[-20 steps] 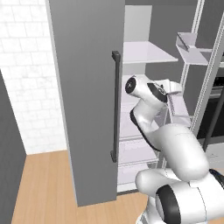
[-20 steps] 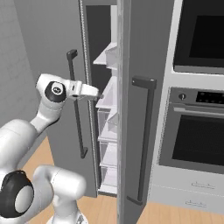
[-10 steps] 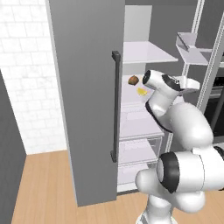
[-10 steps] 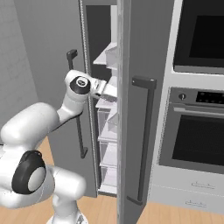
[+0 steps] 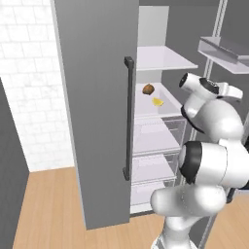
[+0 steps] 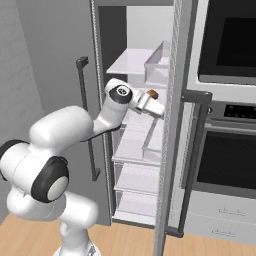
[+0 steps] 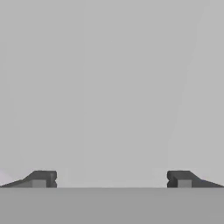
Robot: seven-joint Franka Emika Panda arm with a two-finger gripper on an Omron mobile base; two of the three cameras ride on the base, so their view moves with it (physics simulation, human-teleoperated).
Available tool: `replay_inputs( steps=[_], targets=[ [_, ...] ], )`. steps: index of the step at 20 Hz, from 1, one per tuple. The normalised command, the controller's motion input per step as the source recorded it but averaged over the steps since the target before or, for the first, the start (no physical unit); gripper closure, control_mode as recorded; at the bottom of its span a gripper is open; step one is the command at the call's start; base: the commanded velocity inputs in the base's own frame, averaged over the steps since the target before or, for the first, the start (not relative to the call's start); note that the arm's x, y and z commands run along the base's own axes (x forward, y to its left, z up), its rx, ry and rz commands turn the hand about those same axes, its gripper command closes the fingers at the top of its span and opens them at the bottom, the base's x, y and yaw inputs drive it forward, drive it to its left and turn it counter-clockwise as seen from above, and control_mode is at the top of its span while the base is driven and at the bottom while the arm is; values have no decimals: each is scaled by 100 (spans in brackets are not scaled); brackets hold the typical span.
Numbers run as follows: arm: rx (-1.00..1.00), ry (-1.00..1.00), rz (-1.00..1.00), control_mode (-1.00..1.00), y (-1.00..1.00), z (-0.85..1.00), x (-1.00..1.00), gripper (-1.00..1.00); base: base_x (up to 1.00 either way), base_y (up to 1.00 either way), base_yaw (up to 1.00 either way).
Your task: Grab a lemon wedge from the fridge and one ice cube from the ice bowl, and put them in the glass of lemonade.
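Left base view: the wedge [image 5: 157, 101] lies on a fridge [image 5: 92, 97] shelf [image 5: 160, 108], beside a brown lump [image 5: 148, 89] at its 11 o'clock. The arm's hand is at 3 o'clock from the wedge.

Right base view: the hand reaches in near the lump [image 6: 153, 93].

Hand view: the end effector [image 7: 111, 179] is spread wide, nothing between its tips, facing plain grey.

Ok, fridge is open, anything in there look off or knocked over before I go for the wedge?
Nothing stands out. The lemon wedge lies on a white fridge shelf beside a small brown lump, apart from it. Shelves and drawers sit level, no spill. The tool is open and empty.
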Motion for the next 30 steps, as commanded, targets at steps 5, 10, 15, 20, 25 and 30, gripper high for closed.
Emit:
replay_inputs(
  steps=[5, 10, 15, 20, 25, 30],
  targets=[
    [0, -13, 2, -100, 35, 5, -37, -100, 0, 0, 0],
    [-1, -23, 16, -100, 100, 0, -43, -100, 0, 0, 0],
    [9, -9, 41, -100, 100, -15, -2, -100, 0, 0, 0],
    [17, 2, 73, -100, 90, -56, 4, -100, 0, 0, 0],
    [28, 16, 75, -100, 71, -43, 29, -100, 0, 0, 0],
    [19, 34, 34, -100, 28, 3, -11, -100, 0, 0, 0]
  ],
)
